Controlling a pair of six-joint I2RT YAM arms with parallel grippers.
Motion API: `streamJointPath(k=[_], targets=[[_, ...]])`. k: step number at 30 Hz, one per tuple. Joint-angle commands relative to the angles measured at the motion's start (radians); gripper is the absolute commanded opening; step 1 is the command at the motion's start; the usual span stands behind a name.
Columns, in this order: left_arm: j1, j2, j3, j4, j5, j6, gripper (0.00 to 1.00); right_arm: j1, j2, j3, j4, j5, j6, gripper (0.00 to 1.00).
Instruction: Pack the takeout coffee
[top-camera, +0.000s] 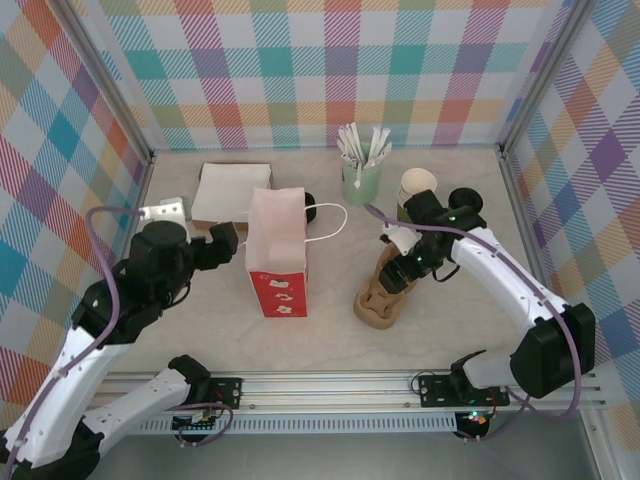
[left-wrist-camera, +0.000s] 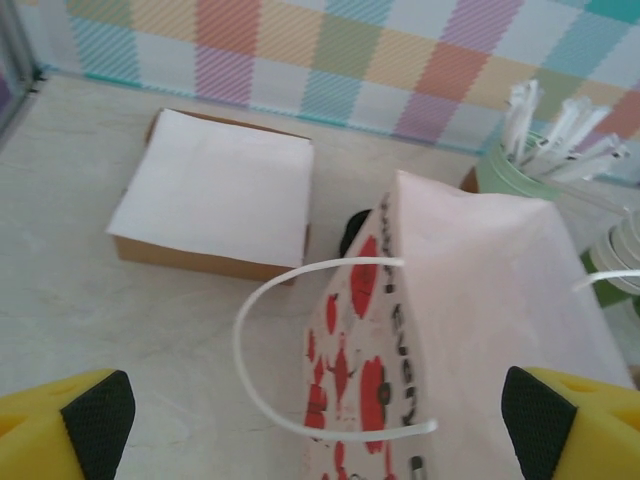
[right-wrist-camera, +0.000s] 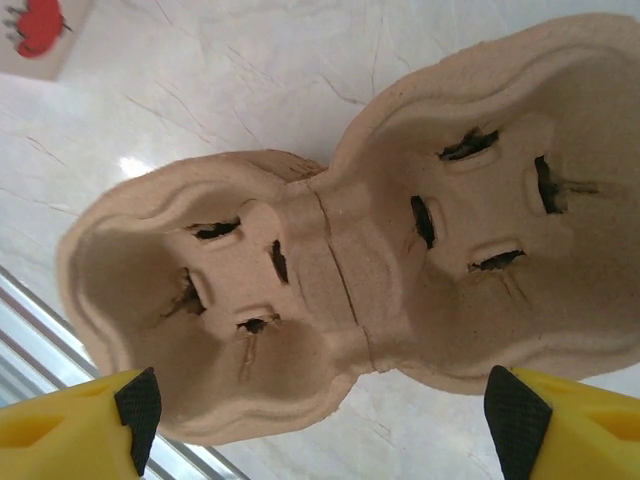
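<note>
On the marbled table (top-camera: 200, 335), one red-and-white paper bag (top-camera: 277, 250) stands upright at centre, its white loop handle (left-wrist-camera: 250, 350) hanging off the side. The right arm screens the takeout coffee (top-camera: 309, 203), whose black lid peeks out just behind it. The left gripper (left-wrist-camera: 318, 415) is just beside the bag's left side, jaws spread wide and holding nothing. The right gripper (right-wrist-camera: 328, 418) hovers over the single pulp cup carrier (right-wrist-camera: 350, 250), which has two wells and lies right of the bag. Its yellow fingers (right-wrist-camera: 60, 435) are parted to either side, with no grip to be seen. Along the back wall are one flat box of white napkins (top-camera: 232, 190), one pale green pot of white stirrers (top-camera: 360, 182) and one stack of lidless green cups (top-camera: 417, 187), the last two close together behind the right arm.
</note>
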Motion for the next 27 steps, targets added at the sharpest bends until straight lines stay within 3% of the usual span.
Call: streamJointPath(k=[1,8,17,27], targets=[[0.009,-0.052,-0.035,0.028,-0.123,-0.030,0.98,0.033,0.033,0.019,-0.007,0.079,-0.030,0.85],[0.009,-0.084,-0.044,0.025,-0.198,-0.029,0.99,0.075,0.113,0.003,0.035,0.138,-0.040,0.80],[0.009,-0.084,-0.050,0.016,-0.196,-0.044,1.00,0.102,0.208,0.008,0.073,0.157,-0.032,0.72],[0.010,-0.076,-0.053,0.019,-0.189,-0.045,1.00,0.104,0.211,0.011,0.065,0.152,-0.033,0.58]])
